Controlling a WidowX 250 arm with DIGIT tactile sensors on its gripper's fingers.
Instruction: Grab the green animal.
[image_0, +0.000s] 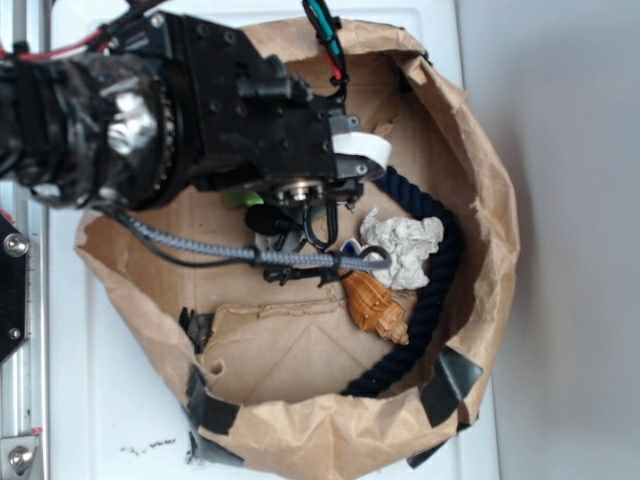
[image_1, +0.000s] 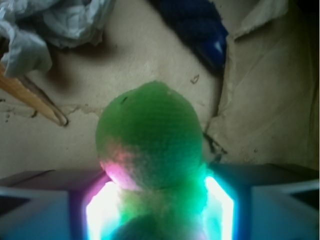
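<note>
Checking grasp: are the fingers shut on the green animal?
Apparently yes. In the wrist view the green animal sits between both lit fingers, pressed against its sides.

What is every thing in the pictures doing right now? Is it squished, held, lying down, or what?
green animal: held between the gripper's fingers, head sticking out
gripper: shut on the green animal, down inside the paper bag
paper ball: crumpled, lying loose
seashell: lying on its side, beside the paper ball
dark blue rope: curved along the bag's wall
paper bag: open, walls rolled down, taped
</note>
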